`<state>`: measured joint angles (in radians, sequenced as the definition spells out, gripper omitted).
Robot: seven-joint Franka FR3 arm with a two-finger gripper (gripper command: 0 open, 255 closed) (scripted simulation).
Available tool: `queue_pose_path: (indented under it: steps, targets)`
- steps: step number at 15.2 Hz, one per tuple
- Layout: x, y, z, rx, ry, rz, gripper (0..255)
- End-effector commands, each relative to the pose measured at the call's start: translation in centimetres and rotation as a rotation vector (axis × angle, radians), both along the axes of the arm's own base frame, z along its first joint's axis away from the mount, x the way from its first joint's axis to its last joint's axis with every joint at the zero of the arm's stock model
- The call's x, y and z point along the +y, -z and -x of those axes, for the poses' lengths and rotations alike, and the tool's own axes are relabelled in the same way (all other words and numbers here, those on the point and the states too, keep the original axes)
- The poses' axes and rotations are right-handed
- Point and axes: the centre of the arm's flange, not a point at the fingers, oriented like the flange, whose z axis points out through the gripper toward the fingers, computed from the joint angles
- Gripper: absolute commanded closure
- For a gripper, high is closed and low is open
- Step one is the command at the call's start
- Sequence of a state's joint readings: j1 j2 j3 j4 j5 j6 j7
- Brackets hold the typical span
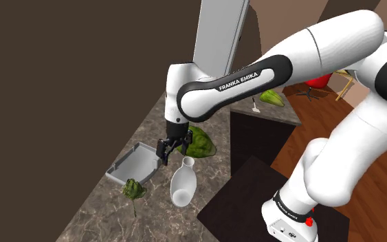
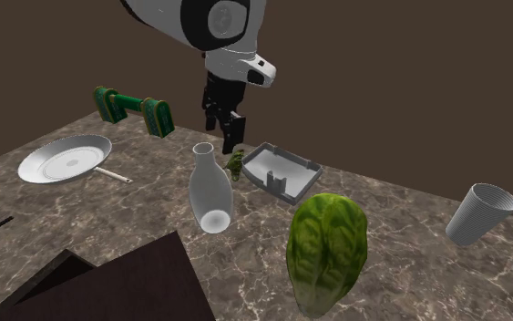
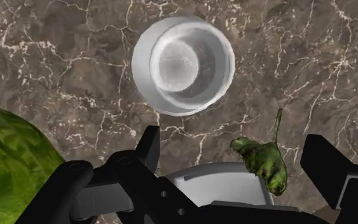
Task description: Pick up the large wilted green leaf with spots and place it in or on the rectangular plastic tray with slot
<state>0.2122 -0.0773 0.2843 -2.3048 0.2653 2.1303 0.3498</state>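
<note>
Hand [image 3: 234, 146] wide open, empty; wilted leaf [image 3: 263, 162] below, between its fingers [image 3: 149, 149], looks light, limp and tearable, so I would pinch the crumpled blade, not the stem.

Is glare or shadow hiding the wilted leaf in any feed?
Shoulder view: dim, no glare; the wilted leaf reads dark on the marble counter. Second exterior view: even light, white vase partly hides it. Wrist view: evenly lit, leaf plain.
</note>
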Motion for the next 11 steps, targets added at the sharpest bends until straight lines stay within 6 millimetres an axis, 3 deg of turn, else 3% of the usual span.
queue_pose_path:
  steps: [1, 11]
  targets:
    - [2.1, 1.3, -0.9, 0.000, -0.002, -0.010, 0]
    - [12.4, 7.6, -4.9, 0.002, -0.016, -0.052, 0]
